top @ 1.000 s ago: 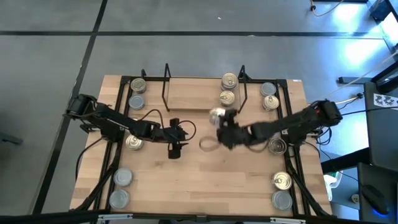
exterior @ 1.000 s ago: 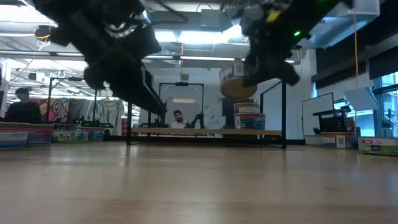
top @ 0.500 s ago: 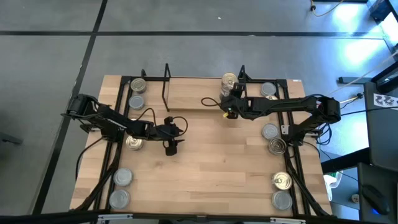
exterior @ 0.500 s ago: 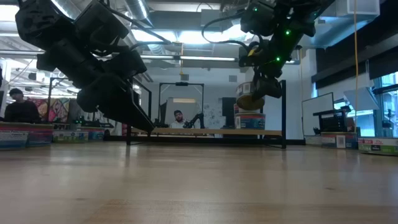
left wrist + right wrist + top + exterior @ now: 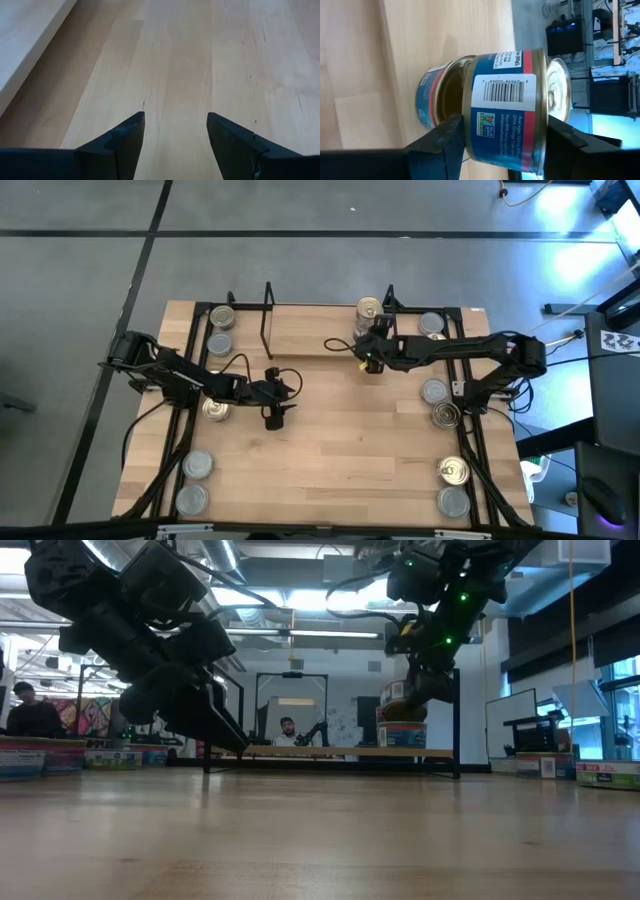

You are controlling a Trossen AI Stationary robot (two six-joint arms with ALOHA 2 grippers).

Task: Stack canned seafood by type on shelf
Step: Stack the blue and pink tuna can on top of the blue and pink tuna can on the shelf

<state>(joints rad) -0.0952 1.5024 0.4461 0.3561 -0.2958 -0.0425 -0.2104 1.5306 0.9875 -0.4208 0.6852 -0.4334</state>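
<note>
The right gripper pinches a can that seems seated on another can on the shelf, so it should square the rims before letting go, while the left gripper hangs spread and empty over the table.

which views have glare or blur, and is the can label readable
Low view: ceiling lights glare and the left arm looms dark and soft. Right wrist view: the held can is sharp, barcode legible. High view: blue glare at the right edge.
</note>
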